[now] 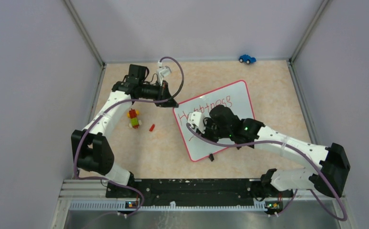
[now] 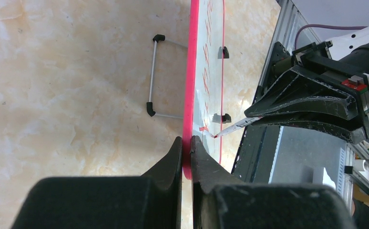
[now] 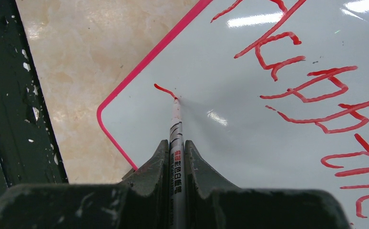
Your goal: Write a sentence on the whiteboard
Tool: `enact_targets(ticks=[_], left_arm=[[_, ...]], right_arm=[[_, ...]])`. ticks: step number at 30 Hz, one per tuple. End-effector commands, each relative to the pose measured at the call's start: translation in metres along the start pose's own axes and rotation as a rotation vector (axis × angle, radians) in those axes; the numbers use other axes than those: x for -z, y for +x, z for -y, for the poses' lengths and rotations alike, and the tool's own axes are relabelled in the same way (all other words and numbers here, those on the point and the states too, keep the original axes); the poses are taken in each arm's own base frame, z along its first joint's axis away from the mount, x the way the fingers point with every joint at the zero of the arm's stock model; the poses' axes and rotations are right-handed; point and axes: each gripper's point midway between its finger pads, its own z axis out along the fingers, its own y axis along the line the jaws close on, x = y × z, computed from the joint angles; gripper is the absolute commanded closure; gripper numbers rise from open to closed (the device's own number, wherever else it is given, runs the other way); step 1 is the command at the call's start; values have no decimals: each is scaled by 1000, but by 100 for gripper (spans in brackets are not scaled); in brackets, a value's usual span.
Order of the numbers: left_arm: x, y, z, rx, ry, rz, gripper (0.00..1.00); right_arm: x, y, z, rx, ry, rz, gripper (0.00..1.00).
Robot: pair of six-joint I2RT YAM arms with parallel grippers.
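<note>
Beige marbled counter (image 1: 163,148), lilac walls (image 1: 30,71), we note. Left tool (image 2: 186,148) pinches the whiteboard (image 1: 237,95); right tool (image 3: 176,143) pinches a marker (image 3: 175,119), perhaps touching it.

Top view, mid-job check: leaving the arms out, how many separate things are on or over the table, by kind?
whiteboard: 1
marker: 1
blue toy car: 1
brick toy: 1
small red piece: 1
Total: 5
</note>
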Motion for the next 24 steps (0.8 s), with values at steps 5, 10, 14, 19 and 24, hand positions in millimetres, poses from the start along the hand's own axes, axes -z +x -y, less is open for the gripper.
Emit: enact_targets(ticks=[5,10,14,19,24], left_arm=[[-12,31,-2,47,-4,-90,100],[-12,31,-2,45,-5,-90,100],[-12,31,-1,44,-6,-90,100],[-12,31,-2,44,-7,-90,100],[-12,31,-2,44,-9,-90,100]], right_arm=[[-2,-3,-3,20,-20,11,100],[-8,1,-14,32,-59,-5,100],[-10,7,-21,42,-84,-21,100],[-11,17,-32,61,-125,-49,100],[-12,25,-40,81,-149,-77,100]])
